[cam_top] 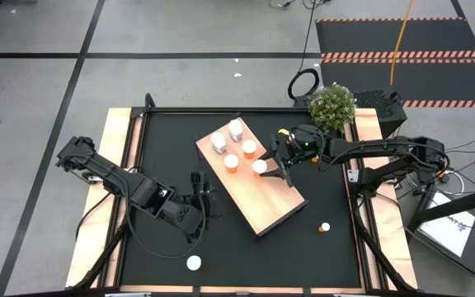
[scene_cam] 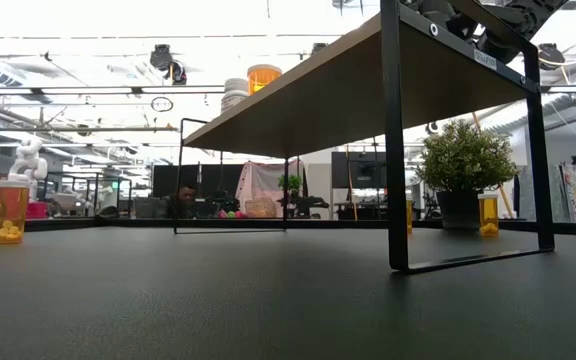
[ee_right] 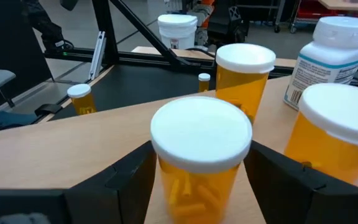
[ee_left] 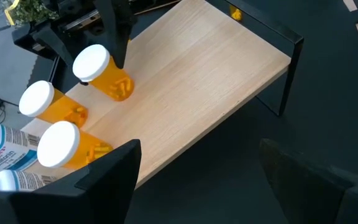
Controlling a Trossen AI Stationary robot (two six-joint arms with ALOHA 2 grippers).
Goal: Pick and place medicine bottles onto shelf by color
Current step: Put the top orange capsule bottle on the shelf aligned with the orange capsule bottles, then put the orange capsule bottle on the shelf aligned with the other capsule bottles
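Observation:
The light-wood shelf (cam_top: 262,194) stands raised on a black frame in the middle of the table. At its far end stand two white medicine bottles (cam_top: 236,129) (cam_top: 218,142) and three orange ones (cam_top: 249,148) (cam_top: 231,162) (cam_top: 260,167). My right gripper (ee_right: 201,180) reaches level over the shelf from the right. It is open, with one finger on each side of the nearest orange bottle (ee_right: 201,155), which stands upright on the board. My left gripper (ee_left: 204,180) hovers open off the shelf's left edge, above the black tabletop, with nothing between its fingers.
A white-capped bottle (cam_top: 194,263) stands near the table's front edge, and a small orange one (cam_top: 325,226) stands right of the shelf. A potted plant (cam_top: 332,106) stands at the far right, behind my right arm. The shelf's black legs (scene_cam: 396,140) rise from the tabletop.

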